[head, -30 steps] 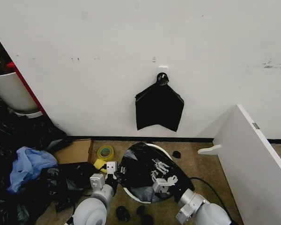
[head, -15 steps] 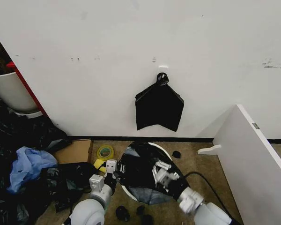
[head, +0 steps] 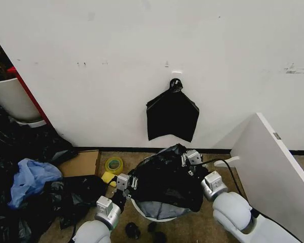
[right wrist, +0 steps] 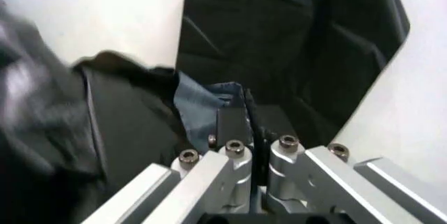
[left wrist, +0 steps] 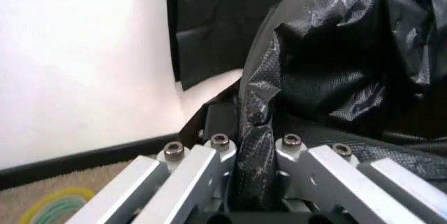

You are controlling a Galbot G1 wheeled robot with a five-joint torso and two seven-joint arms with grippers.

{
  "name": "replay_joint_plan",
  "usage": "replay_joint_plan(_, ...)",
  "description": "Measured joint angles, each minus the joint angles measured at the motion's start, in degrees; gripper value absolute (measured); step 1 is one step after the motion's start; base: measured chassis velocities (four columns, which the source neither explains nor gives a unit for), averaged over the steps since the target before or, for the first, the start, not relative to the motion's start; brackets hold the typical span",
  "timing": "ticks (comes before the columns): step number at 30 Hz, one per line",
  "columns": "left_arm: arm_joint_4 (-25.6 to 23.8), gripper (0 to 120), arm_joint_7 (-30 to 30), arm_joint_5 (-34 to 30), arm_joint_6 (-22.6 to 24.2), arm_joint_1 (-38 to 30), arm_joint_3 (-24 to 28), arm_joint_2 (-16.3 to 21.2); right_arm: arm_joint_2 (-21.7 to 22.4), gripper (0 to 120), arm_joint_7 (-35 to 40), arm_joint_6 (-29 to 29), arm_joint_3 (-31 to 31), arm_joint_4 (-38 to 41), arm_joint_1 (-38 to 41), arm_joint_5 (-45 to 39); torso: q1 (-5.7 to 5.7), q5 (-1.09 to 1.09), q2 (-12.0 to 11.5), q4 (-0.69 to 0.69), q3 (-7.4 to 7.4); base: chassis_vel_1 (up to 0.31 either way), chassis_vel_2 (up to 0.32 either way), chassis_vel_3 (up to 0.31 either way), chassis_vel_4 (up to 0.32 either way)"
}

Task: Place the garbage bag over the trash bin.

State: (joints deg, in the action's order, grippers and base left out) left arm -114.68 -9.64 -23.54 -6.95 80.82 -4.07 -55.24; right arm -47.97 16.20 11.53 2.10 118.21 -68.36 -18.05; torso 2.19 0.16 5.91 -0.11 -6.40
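The garbage bag [head: 166, 178], black, glossy and crinkled, is spread in a raised mound over the trash bin [head: 153, 211], of which a pale strip of wall and rim shows beneath the bag's near edge. Both stand on the tan carpet [head: 220, 182] near the foot of the white wall [head: 142, 45].

The left gripper [head: 128, 183] meets the bag at its left edge. In the left wrist view its fingers [left wrist: 202, 164] are closed on a gathered fold of the bag [left wrist: 335, 72], pinched between them.

The right gripper [head: 188, 159] sits at the bag's upper right edge, on the side toward the wall. In the right wrist view its fingers [right wrist: 297, 156] are nearly together, with a thin dark edge of the bag [right wrist: 133, 124] running between them.

The bag stretches between the two grippers, its middle bulging upward.

On the wall above hangs a flat black bag bundle [head: 172, 116], knotted at its top. To the left on the carpet lie a roll of yellow tape [head: 114, 164], a piece of cardboard [head: 81, 163] and a heap of dark bags with blue plastic [head: 28, 182]. A white board [head: 273, 167] leans at the right.
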Motion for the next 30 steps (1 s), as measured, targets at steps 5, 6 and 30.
replay_joint_plan(5, 0.9, 3, 0.2, -0.7, -0.9, -0.5, -0.3, -0.2, 1.3, 0, 2.3, 3.2, 0.9, 0.9, -1.0, -6.8, 0.00, -0.01, 0.0, -0.01, 0.00, 0.000, 0.000, 0.000, 0.000)
replay_joint_plan(6, 0.9, 3, 0.2, -0.7, -0.9, -0.5, -0.3, -0.2, 1.3, 0, 2.3, 3.2, 0.9, 0.9, -1.0, -6.8, 0.00, -0.01, 0.0, -0.01, 0.00, 0.000, 0.000, 0.000, 0.000)
replay_joint_plan(30, -1.0, 3, -8.4, -16.8, 9.4, -1.3, -2.0, -1.6, -2.3, 66, -0.2, 3.5, 14.7, 16.9, -12.6, -31.2, 0.00, -0.02, 0.0, 0.00, 0.01, 0.000, 0.000, 0.000, 0.000)
